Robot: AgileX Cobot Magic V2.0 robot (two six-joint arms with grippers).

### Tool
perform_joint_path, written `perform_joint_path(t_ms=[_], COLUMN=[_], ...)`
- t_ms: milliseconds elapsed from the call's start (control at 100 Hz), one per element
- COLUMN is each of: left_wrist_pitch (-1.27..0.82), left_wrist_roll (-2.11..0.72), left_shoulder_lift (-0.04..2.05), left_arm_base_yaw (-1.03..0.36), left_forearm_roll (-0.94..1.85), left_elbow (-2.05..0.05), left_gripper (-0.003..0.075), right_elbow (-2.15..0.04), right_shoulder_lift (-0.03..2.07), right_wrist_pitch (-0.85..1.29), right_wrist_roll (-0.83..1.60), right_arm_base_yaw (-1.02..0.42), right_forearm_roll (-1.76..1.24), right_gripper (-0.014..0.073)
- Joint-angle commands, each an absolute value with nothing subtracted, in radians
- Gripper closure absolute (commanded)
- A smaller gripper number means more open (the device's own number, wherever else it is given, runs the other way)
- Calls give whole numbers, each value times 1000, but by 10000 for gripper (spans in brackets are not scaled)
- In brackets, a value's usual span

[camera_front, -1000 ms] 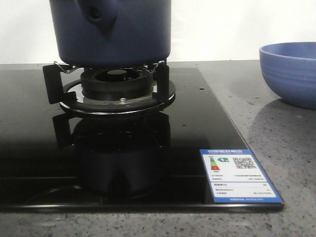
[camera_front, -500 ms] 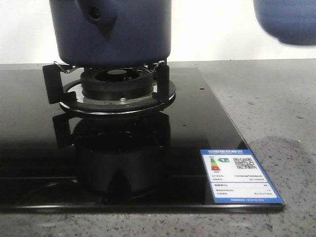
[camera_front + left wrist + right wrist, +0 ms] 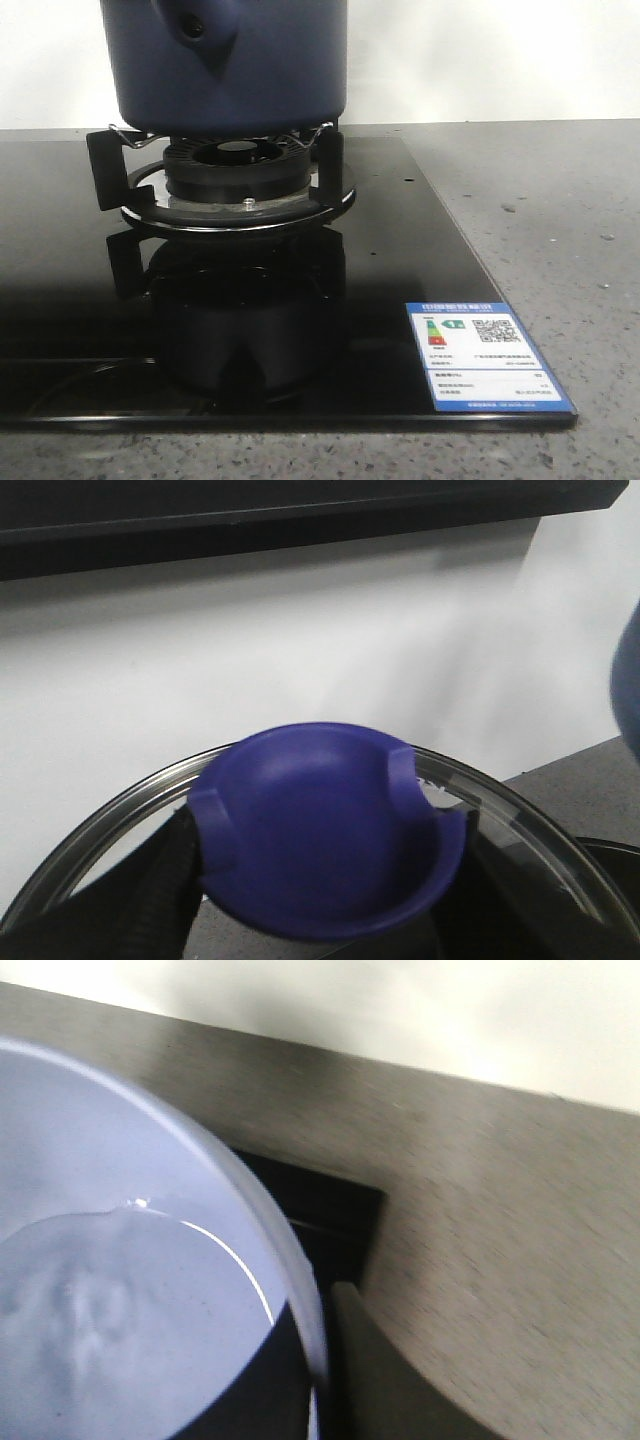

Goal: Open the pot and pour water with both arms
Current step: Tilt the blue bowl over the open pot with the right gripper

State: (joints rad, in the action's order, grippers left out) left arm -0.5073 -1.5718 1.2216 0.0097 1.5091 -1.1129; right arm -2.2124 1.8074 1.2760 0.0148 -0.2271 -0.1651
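The pot (image 3: pixel 225 65) stands on the burner grate (image 3: pixel 230 160) of the black glass hob (image 3: pixel 400 250), toward the table's (image 3: pixel 560 220) far left; I judge it is left there so the water can go straight in once its mouth is clear. My left pincer (image 3: pixel 325 865) is clamped on the blue knob (image 3: pixel 325 830) of the glass lid (image 3: pixel 520 825), holding it up before the white wall. My right pincer's finger (image 3: pixel 390 1380) grips the rim of the bowl (image 3: pixel 150 1160), kept near level so its water (image 3: pixel 100 1330) does not spill early. The front view shows only pot, hob and energy label (image 3: pixel 485 355); lid, bowl and both pincers appear in the wrist views alone.
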Motion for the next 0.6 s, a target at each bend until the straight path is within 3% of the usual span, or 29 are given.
perform_joint_path(t_ms=[0, 220, 590], left_wrist_pitch=[-504, -483, -485], left_wrist_roll=[-1561, -1561, -1558], left_shoulder_lift=[1197, 1197, 1197], left_arm_base_yaw=[13, 23, 74], left_forearm_roll=[1563, 1563, 1563], left_elbow=[-1145, -1145, -1145], left_gripper=[318, 318, 318], right_elbow=[-2330, -2404, -2398], right_shoulder_lift=[1813, 1903, 1915], right_wrist_pitch=[1307, 1231, 1100], right_wrist_roll=[0, 0, 16], right_arm_base_yaw=[-273, -371, -407], right_forearm_roll=[-186, -191, -191], right_gripper=[652, 652, 652])
